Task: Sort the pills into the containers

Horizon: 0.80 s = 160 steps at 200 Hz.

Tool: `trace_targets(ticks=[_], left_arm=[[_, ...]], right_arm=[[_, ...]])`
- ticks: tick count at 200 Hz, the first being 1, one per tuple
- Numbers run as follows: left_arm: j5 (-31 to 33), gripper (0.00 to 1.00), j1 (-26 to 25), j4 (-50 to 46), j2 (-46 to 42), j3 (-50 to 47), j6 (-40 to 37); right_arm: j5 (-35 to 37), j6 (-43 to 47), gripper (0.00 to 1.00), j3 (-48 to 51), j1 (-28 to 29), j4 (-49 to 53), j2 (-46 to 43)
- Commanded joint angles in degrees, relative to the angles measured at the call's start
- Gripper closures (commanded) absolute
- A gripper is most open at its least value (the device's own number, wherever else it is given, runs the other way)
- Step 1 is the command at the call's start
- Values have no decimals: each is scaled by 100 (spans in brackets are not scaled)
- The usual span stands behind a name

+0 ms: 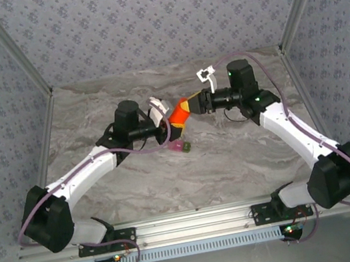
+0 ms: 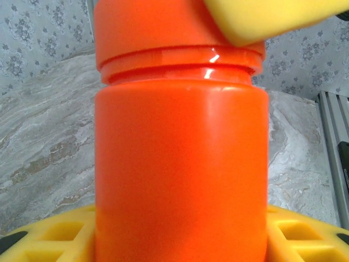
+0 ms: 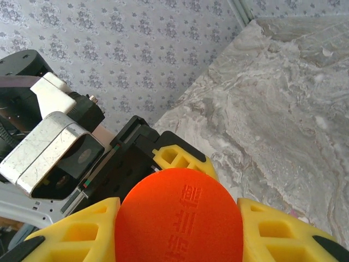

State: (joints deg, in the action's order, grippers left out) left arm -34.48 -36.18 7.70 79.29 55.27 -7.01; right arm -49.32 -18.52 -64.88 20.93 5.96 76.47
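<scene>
Top external view: my two arms meet over the middle of the marble table (image 1: 246, 152), with an orange bottle (image 1: 179, 114) held tilted between them.
Left pincer (image 1: 173, 128): clamped on the bottle's body. In the left wrist view my yellow fingers (image 2: 54, 237) press the lower part of it from both sides.
Right pincer (image 1: 191, 106): clamped on the cap (image 3: 180, 218). In the right wrist view the cap's round end, with raised lettering, faces the camera, and I have a yellow finger on each side of it.
Cap on neck: the left wrist view shows it sitting above a ridged collar on the bottle. I cannot tell whether it is tight or loosened.
Containers (image 1: 181, 147): a joined pink and olive-green pair resting on the table. In the top view they sit just beside the bottle, on the side nearer my bases, and neither pincer touches them.
Contents: I cannot tell what the compartments hold, as they are too small in the top view.
</scene>
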Motion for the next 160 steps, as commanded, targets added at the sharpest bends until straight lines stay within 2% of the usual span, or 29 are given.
trace_targets(ticks=[1, 15, 21, 26, 30, 52, 65, 79, 103, 135, 160], left_arm=[[-184, 100, 72, 104, -133, -55, 8], [-184, 100, 76, 109, -137, -59, 32], [-186, 100, 76, 108, -141, -60, 25], [-178, 100, 71, 102, -141, -60, 30], [-173, 100, 76, 100, -146, -59, 21], [-156, 100, 85, 69, -163, -61, -9], [-156, 100, 94, 56, -168, -57, -11], [-158, 100, 100, 30, -177, -52, -41], [-156, 100, 127, -58, -177, -34, -115], [-164, 100, 164, -181, -142, 27, -170], [-166, 100, 173, -182, -112, 54, -194]], right_arm=[[602, 172, 69, 200, 50, -644, -127], [791, 74, 67, 411, 140, -912, -262], [788, 37, 59, 448, 168, -948, -289], [821, 8, 45, 446, 186, -906, -309], [835, -26, 39, 425, 192, -868, -314], [1037, -482, 21, 258, 177, -546, -447], [1387, -1019, 18, 65, 85, -169, -567], [1388, -1657, 18, -113, -100, 153, -661], [1195, -2679, 19, -784, -399, 1280, -573], [1051, -2856, 17, -1470, -476, 2406, -211], [1090, -3080, 14, -1373, -385, 2447, -116]])
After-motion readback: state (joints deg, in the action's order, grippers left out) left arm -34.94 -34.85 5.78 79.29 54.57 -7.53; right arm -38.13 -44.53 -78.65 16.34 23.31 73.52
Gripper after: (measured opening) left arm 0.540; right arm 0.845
